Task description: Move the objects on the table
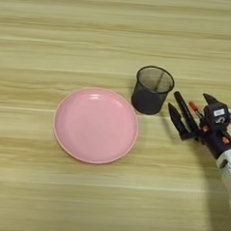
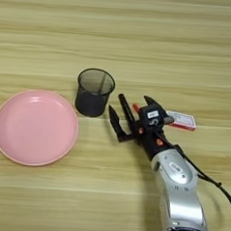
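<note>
Claw hovering over the pens beside the mesh cup, nothing yet lifted.

The right claw (image 2: 121, 117) reaches in from five o'clock, its black fingers (image 2: 114, 123) spread apart and gripping nothing as far as I can tell; it sits low over the desk (image 2: 141, 41), just at four o'clock of the black wire-mesh cup (image 2: 93, 93). Under the claw a black marker (image 2: 126, 107) lies slanted, and a slim red-and-black pen (image 2: 136, 108) peeps out just beside it. The white-and-red packet (image 2: 181, 120) lies flat at three o'clock of the claw, partly behind the wrist. The pink plate (image 1: 95, 125) rests bare at eight o'clock of the cup, close beside it. Judging from this, the task is at its start: cup and plate look empty, and every item remains to be moved.
</note>
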